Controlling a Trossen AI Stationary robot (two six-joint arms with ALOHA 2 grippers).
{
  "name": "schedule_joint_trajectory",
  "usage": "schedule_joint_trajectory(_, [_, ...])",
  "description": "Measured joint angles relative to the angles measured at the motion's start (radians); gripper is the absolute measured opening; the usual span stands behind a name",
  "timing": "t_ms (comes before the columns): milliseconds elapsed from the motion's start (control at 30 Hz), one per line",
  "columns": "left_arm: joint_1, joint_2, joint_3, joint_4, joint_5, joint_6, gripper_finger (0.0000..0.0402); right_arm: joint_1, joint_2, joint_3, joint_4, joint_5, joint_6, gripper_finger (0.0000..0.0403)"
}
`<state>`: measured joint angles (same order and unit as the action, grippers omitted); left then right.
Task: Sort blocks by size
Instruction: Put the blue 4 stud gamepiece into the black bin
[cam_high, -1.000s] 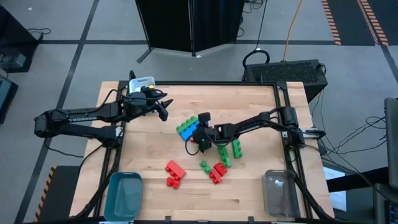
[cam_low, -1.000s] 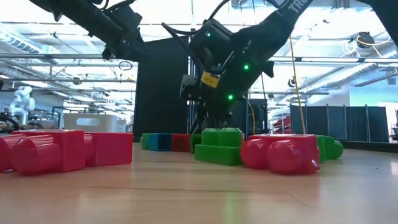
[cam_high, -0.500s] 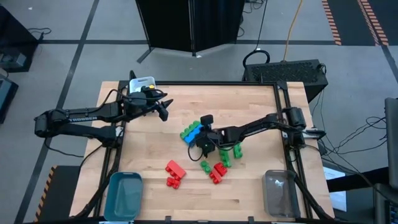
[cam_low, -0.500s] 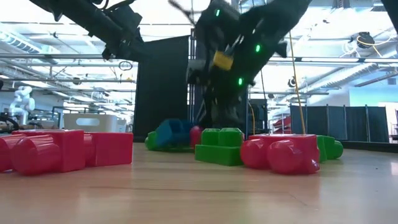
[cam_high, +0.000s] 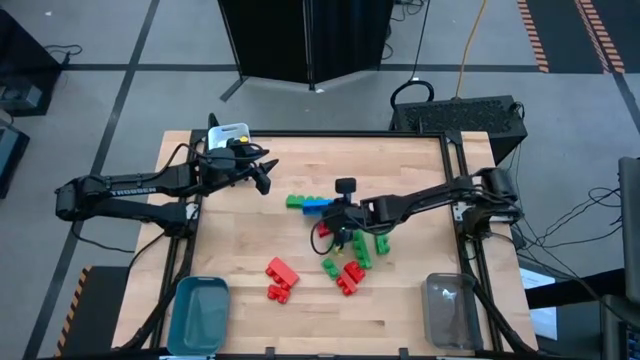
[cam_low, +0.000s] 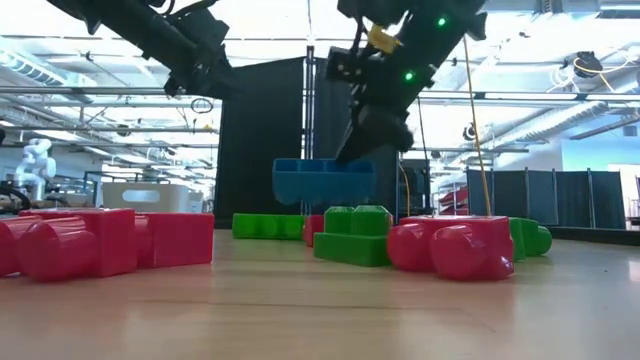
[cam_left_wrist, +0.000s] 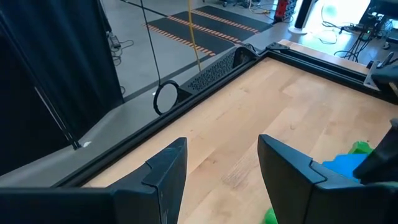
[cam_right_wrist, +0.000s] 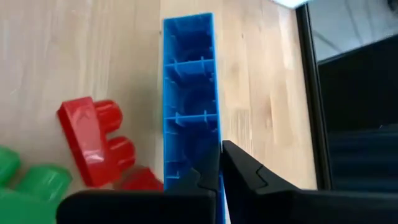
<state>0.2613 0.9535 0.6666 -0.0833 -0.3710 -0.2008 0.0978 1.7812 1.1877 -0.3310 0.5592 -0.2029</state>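
My right gripper (cam_high: 338, 212) is shut on a long blue brick (cam_low: 322, 180), lifted clear above the table's middle; its hollow underside shows in the right wrist view (cam_right_wrist: 189, 93). A long green brick (cam_high: 296, 202) lies flat on the table just left of it. More green bricks (cam_high: 362, 250) and red bricks (cam_high: 350, 276) lie nearer the front, with two red ones (cam_high: 281, 272) to the left. My left gripper (cam_high: 262, 176) is open and empty, held above the table's far left part; it also shows in the left wrist view (cam_left_wrist: 221, 168). My right gripper holds the blue brick at one end (cam_right_wrist: 211, 163), with one long side wall pinched between the two fingers: one finger (cam_right_wrist: 186, 182) lies over the hollow underside, the other (cam_right_wrist: 249, 177) outside. The fingers come slanting from above and from the right. The brick hangs about level, clear of the table.
A white bin (cam_high: 229, 132) stands at the far left corner, a teal bin (cam_high: 200, 312) at the near left, a clear bin (cam_high: 450, 310) at the near right. A black frame (cam_high: 455, 150) rims the table. Bare wood lies along the far side.
My right gripper has turned the joined blue and green bricks about on the table, then gone up and a little toward the right edge with the blue brick. The blue brick is now lifted clear; the green brick has stayed on the table.
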Motion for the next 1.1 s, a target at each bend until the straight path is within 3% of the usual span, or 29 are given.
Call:
schedule_joint_trajectory(467, [-0.002,0.0,0.0,-0.002,0.002,-0.001,0.0185,0.13,-0.205,0.001,-0.401,-0.034,0.322,0.0])
schedule_joint_trajectory(833, [-0.002,0.0,0.0,-0.001,0.003,-0.003,0.0185,0.296,-0.463,0.003,-0.746,-0.182,0.911,0.0])
schedule_joint_trajectory(1100, [-0.002,0.0,0.0,0.013,0.003,-0.004,0.0185,0.443,-0.552,0.003,-0.92,-0.367,1.12,0.0])
